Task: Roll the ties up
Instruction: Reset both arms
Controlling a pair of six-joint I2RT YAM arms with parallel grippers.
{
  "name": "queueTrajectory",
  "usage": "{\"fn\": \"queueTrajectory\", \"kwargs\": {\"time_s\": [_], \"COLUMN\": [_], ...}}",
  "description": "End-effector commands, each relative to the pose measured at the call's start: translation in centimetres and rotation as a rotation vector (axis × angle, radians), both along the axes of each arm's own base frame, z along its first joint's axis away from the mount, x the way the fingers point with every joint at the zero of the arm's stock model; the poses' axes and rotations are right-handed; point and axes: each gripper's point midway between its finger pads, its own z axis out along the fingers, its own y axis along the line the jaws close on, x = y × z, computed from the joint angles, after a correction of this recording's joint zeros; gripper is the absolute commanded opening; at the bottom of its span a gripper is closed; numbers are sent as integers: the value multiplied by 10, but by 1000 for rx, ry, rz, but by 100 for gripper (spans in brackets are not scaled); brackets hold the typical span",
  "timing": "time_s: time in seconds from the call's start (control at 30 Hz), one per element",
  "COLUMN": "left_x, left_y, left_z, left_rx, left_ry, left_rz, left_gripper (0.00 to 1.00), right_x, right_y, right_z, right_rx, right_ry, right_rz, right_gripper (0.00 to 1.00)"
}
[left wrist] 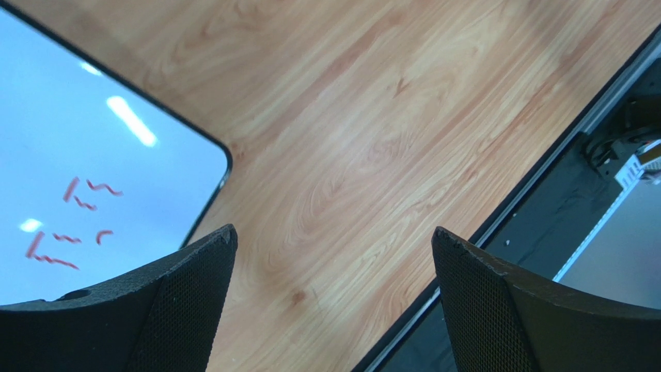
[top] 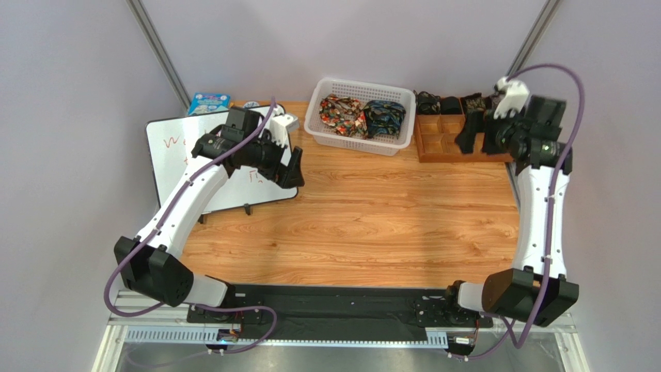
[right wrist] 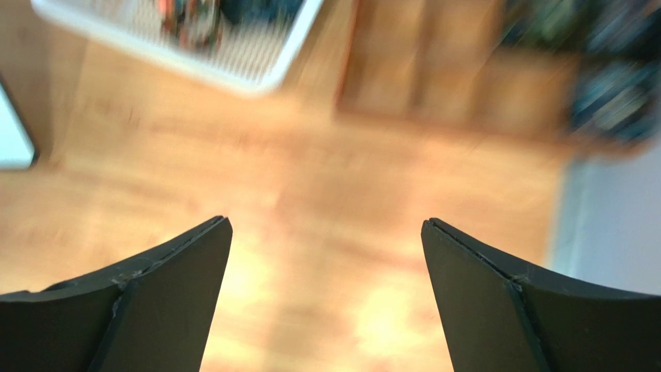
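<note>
Two bunched ties are waiting in the white basket [top: 355, 144] at the far edge of the table [top: 372, 225]: a red-orange tie [top: 343, 115] on the left and a blue-green tie [top: 385, 116] touching it on the right. Several small dark rolls [top: 439, 103], apparently finished ties, are sitting in the back compartments of the wooden tray [top: 436, 144] just right of the basket; their count is not readable, since the right arm is covering part of the tray. Right gripper [right wrist: 326, 225]: hovering above the tray's right half, fingers spread wide, carrying nothing; its own camera is showing a blurred view of the tray, the basket's corner and bare wood. Left gripper [left wrist: 333, 236]: hanging over the corner of the whiteboard [top: 174, 147], fingers spread too, carrying nothing. Step in hand, by judgement: the arms are standing between ties, so fetching the next bunched one is falling due. Next move is calling for a reach into the basket, a pinch on one tie alone, and laying it flat on the bare wood for rolling.
</note>
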Motion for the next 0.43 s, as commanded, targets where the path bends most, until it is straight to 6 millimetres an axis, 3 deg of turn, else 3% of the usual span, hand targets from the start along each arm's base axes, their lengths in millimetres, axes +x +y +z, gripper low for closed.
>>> {"fn": "queueTrajectory", "kwargs": {"time_s": [0.0,0.03,0.07,0.2,0.4], "left_x": [-15,-17,-22,-31,-43], "left_y": [28,32,40,55,66], "left_z": [-32,-37,-44,-56,-41], "left_rx": [64,70,82,121,111], "left_ry": [28,32,40,31,-23], "left_rz": [49,53,74,99,141], "left_gripper": [99,99,100,100,99], "right_x": [-50,-60,-69,-83,-96], "right_y": [33,37,39,51,54], "right_z": [-80,-83,-102,-112,-116], "right_rx": [157,164,183,237,251], "right_ry": [223,218,262,279,292], "right_rz": [56,61,54,65,44], "right_gripper": [100,100,100,100,100]}}
